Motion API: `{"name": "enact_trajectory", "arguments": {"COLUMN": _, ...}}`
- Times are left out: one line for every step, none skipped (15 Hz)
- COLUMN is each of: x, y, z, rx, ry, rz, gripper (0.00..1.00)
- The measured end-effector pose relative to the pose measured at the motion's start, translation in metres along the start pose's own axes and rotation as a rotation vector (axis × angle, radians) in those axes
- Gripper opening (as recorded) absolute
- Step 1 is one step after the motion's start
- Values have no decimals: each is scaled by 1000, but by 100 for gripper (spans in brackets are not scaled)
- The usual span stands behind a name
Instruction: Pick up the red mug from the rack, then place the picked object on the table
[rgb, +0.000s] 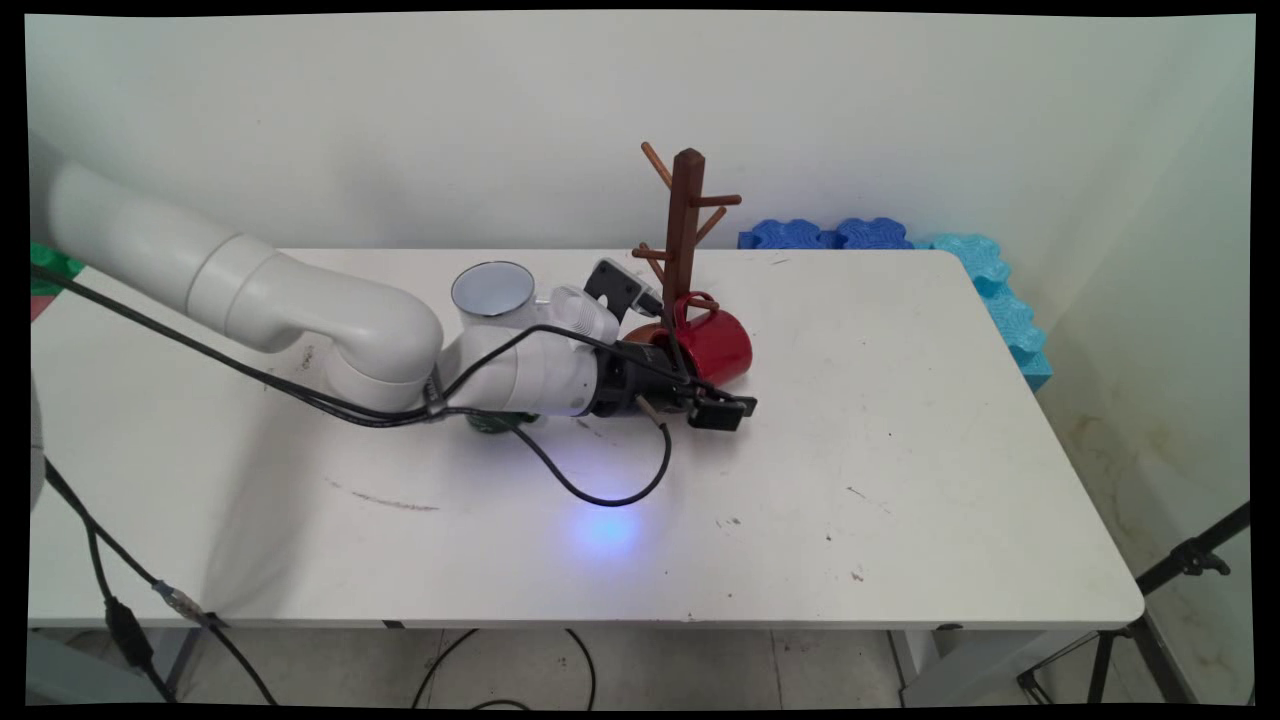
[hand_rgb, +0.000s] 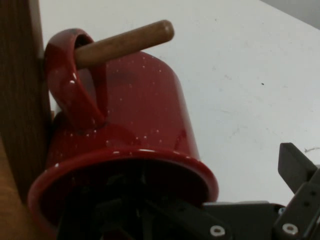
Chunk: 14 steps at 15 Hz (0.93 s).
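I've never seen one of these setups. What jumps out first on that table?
A shiny red mug hangs by its handle on a low peg of a brown wooden mug tree near the middle of the white table. The arm's black gripper sits right at the mug's mouth, one finger inside the rim. Behind the arm stands a white mug with a dark rim.

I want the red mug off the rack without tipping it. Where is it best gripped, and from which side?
Pinch the wall of the red mug at its rim, coming into the open mouth from the side away from the post. The handle is threaded on a peg and lies against the post, so it likely offers no room.
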Motion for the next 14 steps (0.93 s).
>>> {"name": "enact_trajectory", "arguments": {"x": -1, "y": -1, "z": 2, "rx": 4, "ry": 1, "rz": -3, "gripper": 100}}
{"name": "enact_trajectory", "arguments": {"x": -1, "y": -1, "z": 3, "rx": 7, "ry": 2, "rz": -4, "gripper": 100}}
{"name": "enact_trajectory", "arguments": {"x": -2, "y": -2, "z": 5, "rx": 10, "ry": 3, "rz": -7, "gripper": 0}}
{"name": "enact_trajectory", "arguments": {"x": -3, "y": -3, "z": 7, "rx": 13, "ry": 5, "rz": -9, "gripper": 0}}
{"name": "enact_trajectory", "arguments": {"x": -3, "y": -3, "z": 9, "rx": 14, "ry": 7, "rz": -10, "gripper": 0}}
{"name": "enact_trajectory", "arguments": {"x": -4, "y": -4, "z": 10, "rx": 15, "ry": 9, "rz": -10, "gripper": 0}}
{"name": "enact_trajectory", "arguments": {"x": -4, "y": -4, "z": 12, "rx": 15, "ry": 11, "rz": -10, "gripper": 0}}
{"name": "enact_trajectory", "arguments": {"x": -4, "y": -4, "z": 13, "rx": 15, "ry": 13, "rz": -9, "gripper": 0}}
{"name": "enact_trajectory", "arguments": {"x": -5, "y": -4, "z": 13, "rx": 15, "ry": 15, "rz": -9, "gripper": 0}}
{"name": "enact_trajectory", "arguments": {"x": -5, "y": -5, "z": 13, "rx": 17, "ry": 17, "rz": -9, "gripper": 0}}
{"name": "enact_trajectory", "arguments": {"x": -5, "y": -4, "z": 14, "rx": 16, "ry": 19, "rz": -9, "gripper": 0}}
{"name": "enact_trajectory", "arguments": {"x": -6, "y": -5, "z": 14, "rx": 17, "ry": 20, "rz": -9, "gripper": 0}}
{"name": "enact_trajectory", "arguments": {"x": -5, "y": -4, "z": 14, "rx": 16, "ry": 22, "rz": -8, "gripper": 0}}
{"name": "enact_trajectory", "arguments": {"x": -5, "y": -4, "z": 14, "rx": 16, "ry": 23, "rz": -8, "gripper": 0}}
